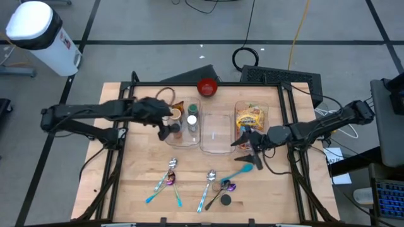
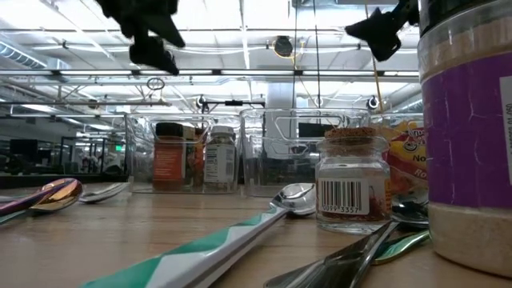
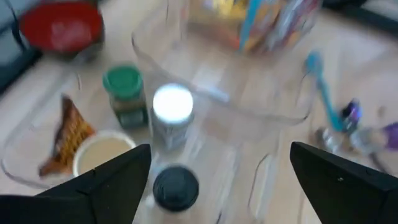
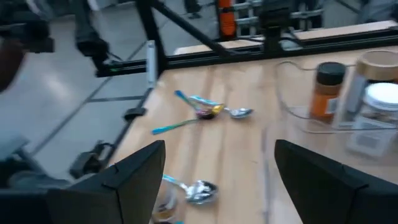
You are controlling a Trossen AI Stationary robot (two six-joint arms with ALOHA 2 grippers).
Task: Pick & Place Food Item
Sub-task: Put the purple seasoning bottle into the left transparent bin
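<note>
Spice jar with black cap [image 1: 176, 128] sits in the left clear bin [image 1: 185, 140], beside the green-lidded jar [image 1: 192, 110] and white-lidded jar [image 1: 192, 120]. Left claw [image 1: 165, 131] hangs open just above it (nothing gripped). Right claw [image 1: 247, 144] open too, empty, over the counter [image 1: 139, 170] by the chip-bag bin [image 1: 251, 116].

I read only a barcode with digits like "0099 3357" on the small cork-topped jar [image 2: 350, 182].
</note>
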